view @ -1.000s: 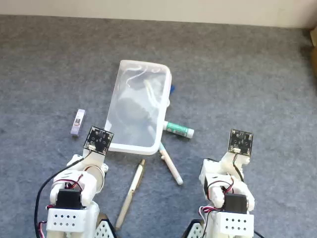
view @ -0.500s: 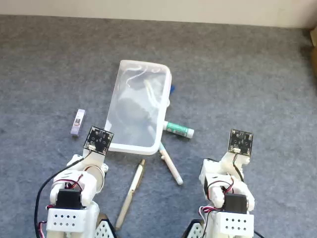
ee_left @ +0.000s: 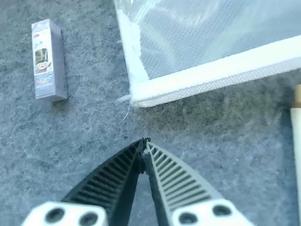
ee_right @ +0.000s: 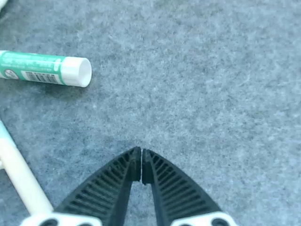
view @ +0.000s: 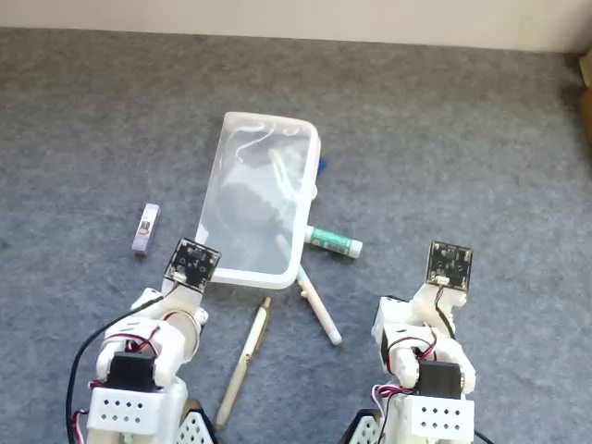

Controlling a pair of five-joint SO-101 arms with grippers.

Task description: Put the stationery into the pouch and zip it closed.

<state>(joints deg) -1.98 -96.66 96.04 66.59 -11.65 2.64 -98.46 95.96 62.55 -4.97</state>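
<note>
1. The pouch (view: 264, 199) lies flat at the centre of the high view, a translucent white bag on the grey worktop (view: 462, 139). Pale shapes show through its wall, but I cannot tell what they are.
2. The stationery lies outside it. A green glue stick (view: 334, 242) is just beside the pouch's lower right edge. A white pen (view: 319, 305) slants from that corner toward the lower centre. A cream pen (view: 244, 361) lies below the pouch's bottom edge. A small lilac box (view: 145, 228) sits well apart at the left.
3. My left pincer (ee_left: 143, 142) is pressed together with nothing in it, near the pouch's lower left corner, with the lilac box close by.
4. My right pincer (ee_right: 141, 154) is also pressed together and empty, over bare worktop, with the glue stick and white pen near.
</note>
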